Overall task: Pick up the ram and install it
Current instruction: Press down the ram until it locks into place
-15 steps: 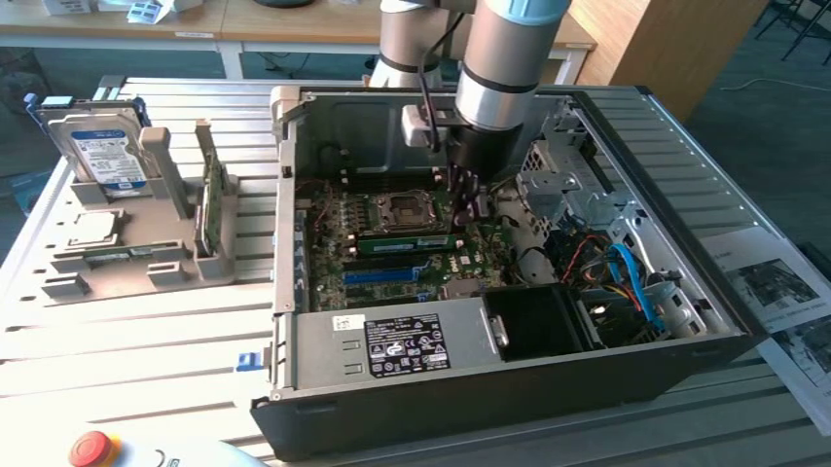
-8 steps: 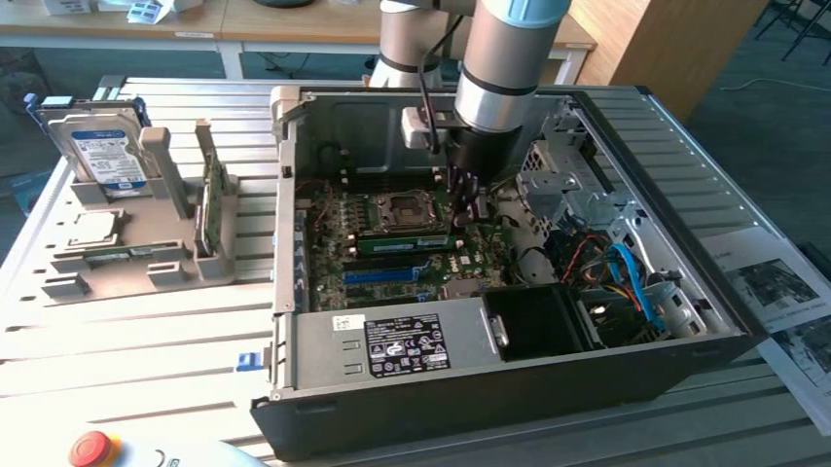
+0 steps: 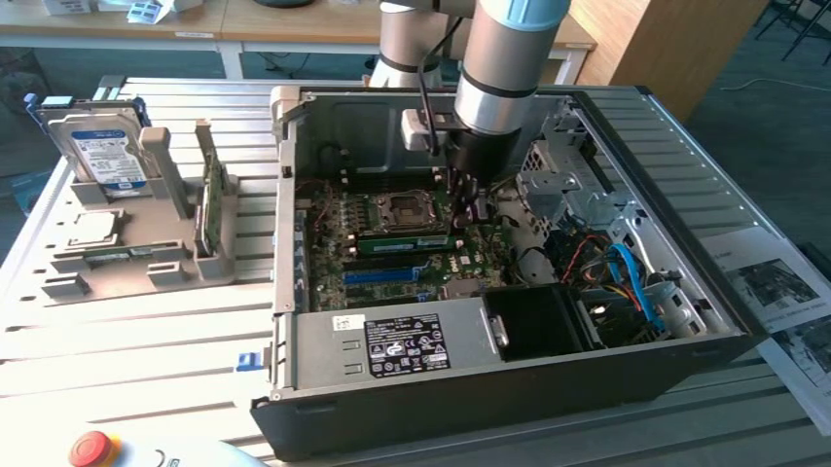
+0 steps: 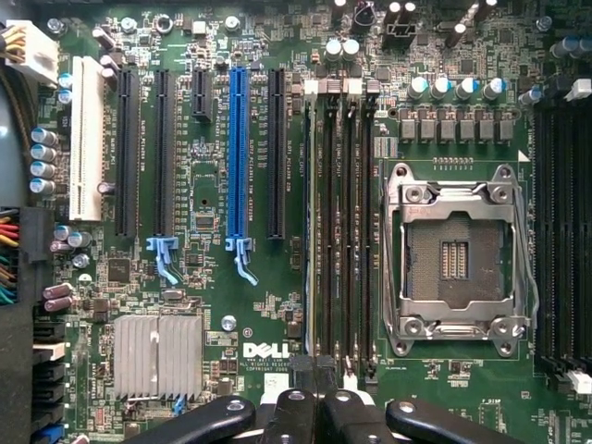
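Ram point(image 3: 401, 241): seated flat in motherboard point(image 4: 213, 305) slot, apparently installed. Gripper point(image 4: 316, 393): fingers together, holding nothing, just above the slots.

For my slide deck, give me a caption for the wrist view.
Shut gripper poised above the motherboard, beside the empty CPU socket.

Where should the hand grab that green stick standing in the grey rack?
Probably its top edge, from above: the stick stands on edge in the rack, bottom seated, thin flat faces free for a pinch.
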Motion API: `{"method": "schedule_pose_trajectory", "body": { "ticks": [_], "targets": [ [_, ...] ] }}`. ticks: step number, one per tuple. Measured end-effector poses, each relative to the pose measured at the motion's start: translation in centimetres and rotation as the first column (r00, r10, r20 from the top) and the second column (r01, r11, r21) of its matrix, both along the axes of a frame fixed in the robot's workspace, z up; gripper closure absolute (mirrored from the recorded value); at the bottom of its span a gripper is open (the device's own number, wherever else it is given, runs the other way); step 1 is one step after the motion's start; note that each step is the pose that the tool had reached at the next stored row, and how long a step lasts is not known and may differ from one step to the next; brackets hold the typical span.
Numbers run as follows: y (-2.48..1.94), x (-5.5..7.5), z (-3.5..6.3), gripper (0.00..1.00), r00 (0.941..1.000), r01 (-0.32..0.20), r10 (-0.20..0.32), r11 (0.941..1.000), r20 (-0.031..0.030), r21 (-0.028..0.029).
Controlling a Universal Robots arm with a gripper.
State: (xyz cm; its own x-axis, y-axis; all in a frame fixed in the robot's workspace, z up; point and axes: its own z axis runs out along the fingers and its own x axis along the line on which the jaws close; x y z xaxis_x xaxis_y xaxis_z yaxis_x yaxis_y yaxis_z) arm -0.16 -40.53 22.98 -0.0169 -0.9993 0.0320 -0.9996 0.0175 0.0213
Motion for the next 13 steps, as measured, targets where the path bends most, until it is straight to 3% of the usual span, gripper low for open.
{"method": "schedule_pose_trajectory", "body": {
  "ticks": [13],
  "targets": [
    [0.09,0.0,-0.02,0.9,1.0,0.0,0.0,1.0,-0.0001,-0.0004]
  ]
}}
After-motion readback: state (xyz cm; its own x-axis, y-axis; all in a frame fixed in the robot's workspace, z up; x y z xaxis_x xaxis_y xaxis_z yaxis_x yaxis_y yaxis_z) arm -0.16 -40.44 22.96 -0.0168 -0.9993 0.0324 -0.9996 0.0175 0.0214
